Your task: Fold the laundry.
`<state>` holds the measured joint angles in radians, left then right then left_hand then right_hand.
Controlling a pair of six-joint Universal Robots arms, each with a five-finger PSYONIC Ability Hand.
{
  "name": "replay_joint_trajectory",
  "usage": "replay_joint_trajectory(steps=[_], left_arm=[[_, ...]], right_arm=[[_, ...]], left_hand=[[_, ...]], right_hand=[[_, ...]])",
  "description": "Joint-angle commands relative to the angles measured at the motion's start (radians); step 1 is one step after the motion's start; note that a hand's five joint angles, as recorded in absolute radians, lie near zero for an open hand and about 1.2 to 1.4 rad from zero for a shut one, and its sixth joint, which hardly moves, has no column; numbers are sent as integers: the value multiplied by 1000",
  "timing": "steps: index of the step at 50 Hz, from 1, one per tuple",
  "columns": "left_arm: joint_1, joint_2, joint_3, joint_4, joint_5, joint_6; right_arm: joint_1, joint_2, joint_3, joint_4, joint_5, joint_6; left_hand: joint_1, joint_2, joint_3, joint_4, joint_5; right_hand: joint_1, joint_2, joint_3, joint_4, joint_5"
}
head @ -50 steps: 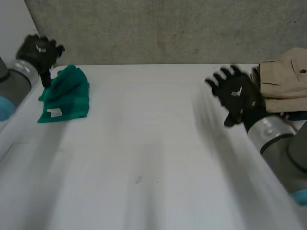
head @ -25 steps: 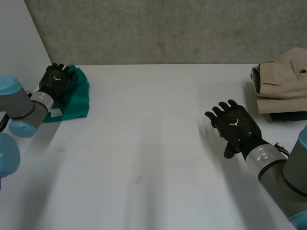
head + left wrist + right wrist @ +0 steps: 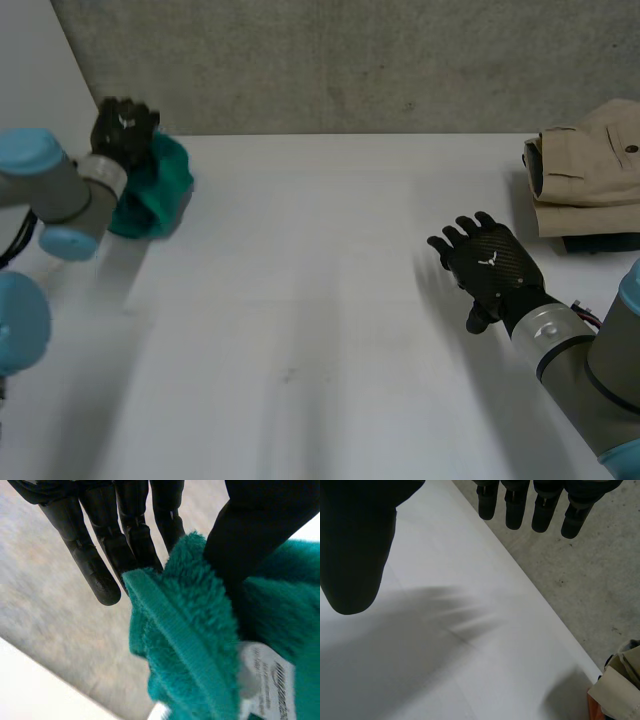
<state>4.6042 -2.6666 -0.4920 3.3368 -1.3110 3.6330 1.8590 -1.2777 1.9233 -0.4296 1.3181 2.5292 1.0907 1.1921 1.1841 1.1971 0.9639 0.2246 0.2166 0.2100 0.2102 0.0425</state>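
The folding looks only partly done, and the piece now in hand is at its very start. At the far right edge of the worktop [image 3: 320, 310] sits a pile of beige garments [image 3: 590, 170], squared up and stacked flat on a dark item [image 3: 600, 243], so I judge that part of the laundry already folded and set aside. The piece left to do is the green towel [image 3: 160, 190], which is bunched into a rumpled lump near the far left corner of the worktop, with no flat panel or straight crease showing. The left robot hand [image 3: 125, 128] is on the towel's upper end. In the left wrist view its thumb presses into the pile of the cloth while its straight fingers back the hemmed edge from the other side, so it is grasping the towel in a pinch, close to a white label [image 3: 265, 680]. Whether the towel's lower end rests on the worktop or hangs just clear of it cannot be told. The right robot hand [image 3: 488, 268] hovers over the bare right half of the worktop, well apart from both the towel and the beige pile, with its fingers spread and straight and nothing in them. By my reading, the towel needs to be brought to the open middle, spread flat with both hands, folded, and then placed with the finished pile.
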Motion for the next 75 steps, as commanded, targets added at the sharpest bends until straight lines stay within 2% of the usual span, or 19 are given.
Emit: replay_joint_trajectory(steps=[1,7,11,18,21,22,23,25,31,37,40,44,49,53,60,62,64,68,75], left_arm=[[-80,410,-359,85,-2,-272],[-235,663,-566,105,5,-401],[-353,732,-666,73,24,-407],[-476,688,-809,-32,19,-402],[-563,613,-826,-92,13,-393],[-588,597,-827,-102,18,-393],[-625,576,-836,-114,18,-392],[-649,568,-841,-111,18,-389],[-576,637,-838,-65,-7,-389],[-365,691,-827,18,-36,-370],[-317,679,-813,39,-33,-329],[-260,555,-745,50,-18,-203],[-203,369,-598,-20,99,33],[-199,240,-495,-75,180,145],[-214,91,-343,-155,179,164],[-220,79,-326,-180,173,164],[-231,70,-312,-200,148,165],[-249,51,-275,-197,92,168],[-268,39,-171,-157,-81,165]], right_arm=[[-1,0,0,0,1,0],[-9,-15,-3,0,9,6],[-37,-58,-4,9,20,31],[-64,-121,-15,11,52,152],[-89,-140,-20,14,55,181],[-95,-143,-20,15,55,183],[-101,-144,-20,20,55,183],[-109,-146,-24,44,55,183],[-98,-147,-46,138,58,189],[-72,-161,-92,321,61,217],[24,-170,-127,423,59,285],[144,-163,-144,502,64,339],[249,-114,-141,479,122,355],[351,-13,-152,391,205,346],[425,87,-164,244,299,321],[433,121,-167,198,302,307],[433,146,-173,160,303,292],[431,166,-208,138,306,258],[402,71,-260,169,306,238]], left_hand=[[306,204,212,199,258],[306,204,212,199,258],[306,204,212,199,258],[306,204,212,199,258],[306,204,212,199,258],[111,10,18,5,64],[-603,-704,-696,-709,-651],[-916,-1018,-1010,-1023,-964],[-916,-1018,-1010,-1023,-964],[-877,-979,-971,-984,-925],[-854,-955,-947,-960,-901],[-845,-946,-938,-951,-893],[-845,-946,-938,-951,-893],[-848,-949,-941,-954,-896],[-775,-876,-868,-881,-822],[-669,-771,-763,-776,-717],[-294,-396,-388,-401,-342],[295,194,202,189,248],[306,204,212,199,258]], right_hand=[[-50,-42,-35,-36,-43],[-50,-42,-35,-36,-43],[-50,-42,-35,-36,-43],[-50,-42,-35,-36,-43],[-50,-42,-35,-36,-43],[-50,-42,-35,-36,-43],[-50,-42,-35,-36,-43],[-50,-42,-35,-36,-43],[-50,-42,-35,-36,-43],[-50,-42,-35,-36,-43],[-50,-42,-35,-36,-43],[-50,-42,-35,-36,-43],[-50,-42,-35,-36,-43],[-50,-42,-35,-36,-43],[-43,-35,-28,-29,-35],[91,99,106,106,99],[347,355,361,361,354],[1157,1165,1171,1171,1164],[1172,1180,1186,1186,1179]])
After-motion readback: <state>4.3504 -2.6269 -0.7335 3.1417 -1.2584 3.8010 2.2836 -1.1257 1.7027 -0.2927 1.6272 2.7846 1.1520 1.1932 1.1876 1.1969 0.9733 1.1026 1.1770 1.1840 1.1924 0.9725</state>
